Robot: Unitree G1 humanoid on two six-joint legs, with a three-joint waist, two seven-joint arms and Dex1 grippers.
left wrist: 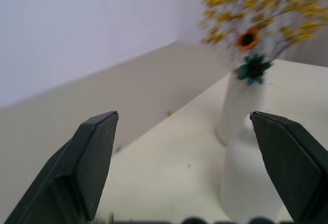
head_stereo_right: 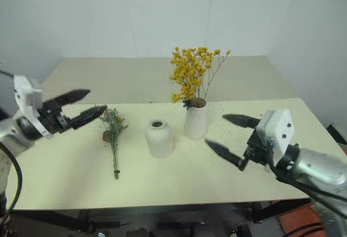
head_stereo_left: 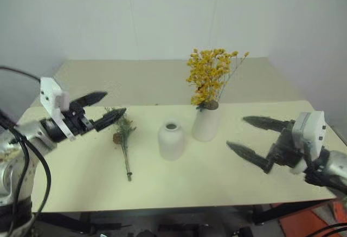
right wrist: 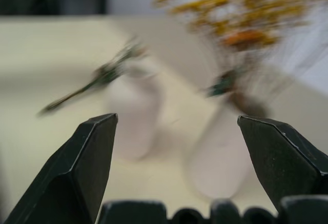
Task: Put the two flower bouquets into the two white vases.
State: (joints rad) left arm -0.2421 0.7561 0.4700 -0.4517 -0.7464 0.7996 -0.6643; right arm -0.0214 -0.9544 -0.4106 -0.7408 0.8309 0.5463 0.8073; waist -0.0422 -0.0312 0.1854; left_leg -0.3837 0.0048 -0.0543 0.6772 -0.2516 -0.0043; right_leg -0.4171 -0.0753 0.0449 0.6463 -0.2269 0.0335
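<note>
Yellow-orange dried bouquet (head_stereo_left: pixel 212 77) stands in the tall white cylinder vase (head_stereo_left: pixel 205 123) — half done. Grey-green bunch (head_stereo_left: pixel 123 139) lies at nine o'clock of the empty squat white jar (head_stereo_left: pixel 171 140). I see left gripper (head_stereo_left: pixel 104 108) and right gripper (head_stereo_left: pixel 246 134) spread, holding nothing — clear for pickup.

The table (head_stereo_left: pixel 217 177) top looks smooth and matt, a pale cream laminate. Both vases, tall (head_stereo_left: pixel 205 123) and squat (head_stereo_left: pixel 171 140), look like matt white ceramic, unglazed. The yellow bunch (head_stereo_left: pixel 211 74) and the small bunch (head_stereo_left: pixel 123 134) look dry and brittle, rough-textured. The gripper fingers (head_stereo_left: pixel 250 157) are black ridged plastic; their wrist housings (head_stereo_left: pixel 310 131) are smooth white plastic.
</note>
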